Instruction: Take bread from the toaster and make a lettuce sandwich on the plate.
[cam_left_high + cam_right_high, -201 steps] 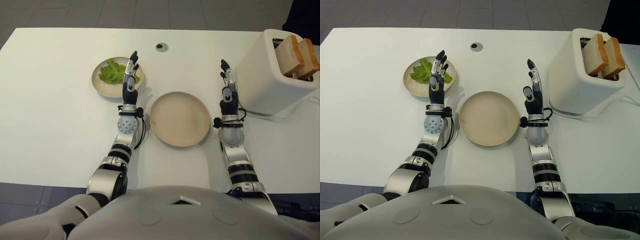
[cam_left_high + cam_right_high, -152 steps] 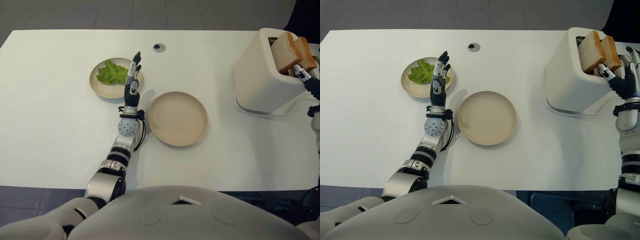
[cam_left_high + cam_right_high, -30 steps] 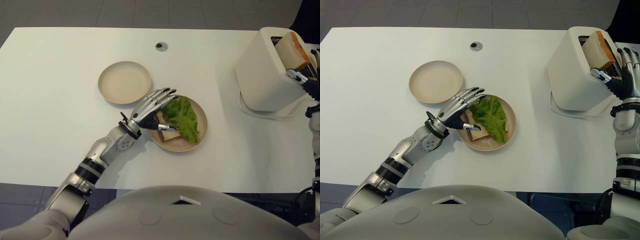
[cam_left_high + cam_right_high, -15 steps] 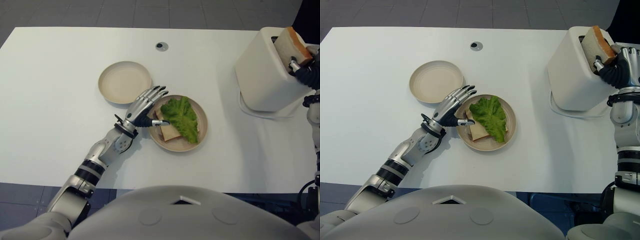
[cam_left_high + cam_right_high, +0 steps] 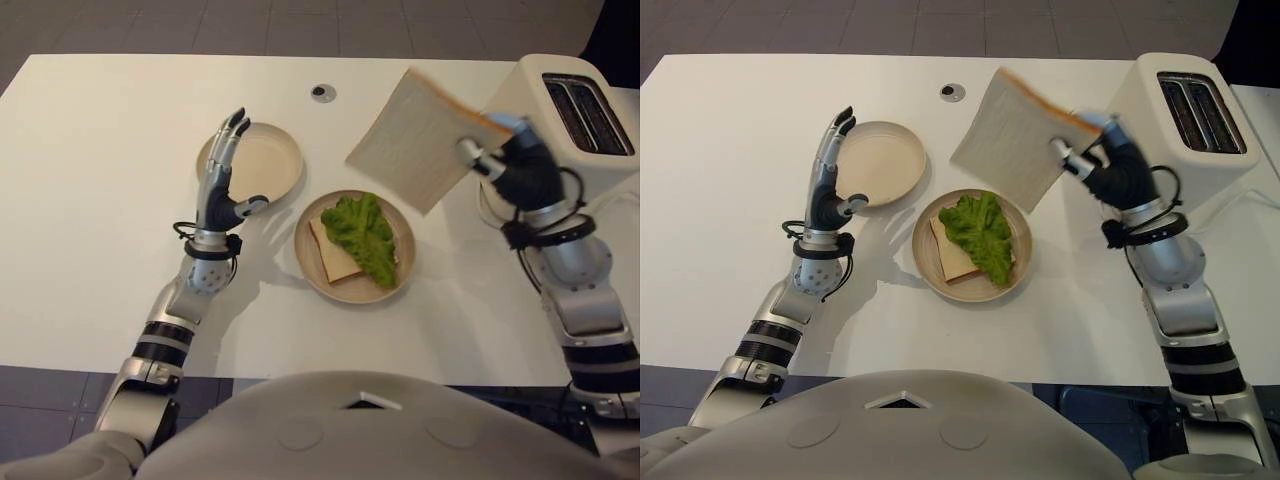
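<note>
A beige plate (image 5: pixel 396 283) in the table's middle carries one bread slice (image 5: pixel 336 257) with a green lettuce leaf (image 5: pixel 362 233) lying on it. My right hand (image 5: pixel 522 168) is shut on a second bread slice (image 5: pixel 412 141), held tilted in the air just up and right of the plate. The white toaster (image 5: pixel 560 120) stands at the far right with both slots bare. My left hand (image 5: pixel 222 183) stands upright and open, holding nothing, left of the plate and beside the small bowl (image 5: pixel 262 163).
The small beige bowl at the upper left holds nothing. A round grommet (image 5: pixel 323 94) sits in the table near the far edge. The toaster's cable (image 5: pixel 618 203) trails to the right. White tabletop extends left and toward the front edge.
My right hand has pulled the second slice out of the toaster and carried it left toward the plate. My left hand has drawn back from the plate and risen upright.
</note>
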Controlling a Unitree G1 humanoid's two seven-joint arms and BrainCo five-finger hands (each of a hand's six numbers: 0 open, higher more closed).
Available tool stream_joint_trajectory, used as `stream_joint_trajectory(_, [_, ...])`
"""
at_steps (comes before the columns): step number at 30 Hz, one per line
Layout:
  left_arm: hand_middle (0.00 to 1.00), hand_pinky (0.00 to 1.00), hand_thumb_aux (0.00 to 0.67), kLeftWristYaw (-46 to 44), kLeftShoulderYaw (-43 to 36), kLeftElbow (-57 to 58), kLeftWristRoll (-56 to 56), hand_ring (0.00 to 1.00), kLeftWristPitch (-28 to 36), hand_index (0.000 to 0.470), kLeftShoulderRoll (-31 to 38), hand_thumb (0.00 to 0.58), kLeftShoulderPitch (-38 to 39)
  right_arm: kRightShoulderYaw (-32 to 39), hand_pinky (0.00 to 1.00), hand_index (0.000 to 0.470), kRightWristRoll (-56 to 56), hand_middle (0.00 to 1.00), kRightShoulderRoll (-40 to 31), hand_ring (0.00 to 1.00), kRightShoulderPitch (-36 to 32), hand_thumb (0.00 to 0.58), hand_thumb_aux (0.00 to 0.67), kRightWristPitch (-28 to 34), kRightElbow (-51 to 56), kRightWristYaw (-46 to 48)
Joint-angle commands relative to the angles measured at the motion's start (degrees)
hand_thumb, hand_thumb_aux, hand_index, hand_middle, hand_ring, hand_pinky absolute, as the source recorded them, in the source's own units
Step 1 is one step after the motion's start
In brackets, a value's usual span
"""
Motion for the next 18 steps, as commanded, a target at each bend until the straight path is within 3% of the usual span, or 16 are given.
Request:
stream_joint_trajectory(1, [0.0, 0.0, 0.0, -2.6, 0.1, 1.9, -0.8, 0.0, -3.2, 0.0, 0.3, 0.0, -1.3, 4.3, 1.0, 0.47, 5.9, 1.0, 1.4, 1.0, -5.1, 0.58, 0.67, 6.8, 9.7, 15.1])
stream_joint_trajectory(5, [0.0, 0.0, 0.0, -6.4, -1.4, 6.0, 0.2, 0.0, -7.3, 0.0, 1.4, 0.0, -3.0, 7.6, 1.0, 0.47, 3.5, 1.0, 5.9, 1.0, -15.0, 0.58, 0.67, 12.2, 20.1, 22.7])
stream_joint_trajectory(8, [0.0, 0.0, 0.0, -9.1, -4.8, 7.6, 5.8, 0.0, -9.9, 0.0, 3.1, 0.0, -3.6, 9.2, 1.0, 0.47, 1.3, 1.0, 6.8, 1.0, -18.4, 0.58, 0.67, 13.8, 23.1, 27.3])
stream_joint_trajectory(14, [0.0, 0.0, 0.0, -12.6, -9.5, 5.9, 14.2, 0.0, -12.4, 0.0, 6.1, 0.0, -4.3, 11.0, 1.0, 0.47, -2.8, 1.0, 5.8, 1.0, -21.2, 0.58, 0.67, 13.3, 27.8, 36.8])
stream_joint_trajectory(18, [0.0, 0.0, 0.0, -14.0, -11.0, 3.6, 17.4, 0.0, -12.4, 0.0, 7.3, 0.0, -4.2, 10.1, 1.0, 0.47, -6.4, 1.0, 6.1, 1.0, -25.4, 0.58, 0.67, 11.6, 33.9, 38.3])
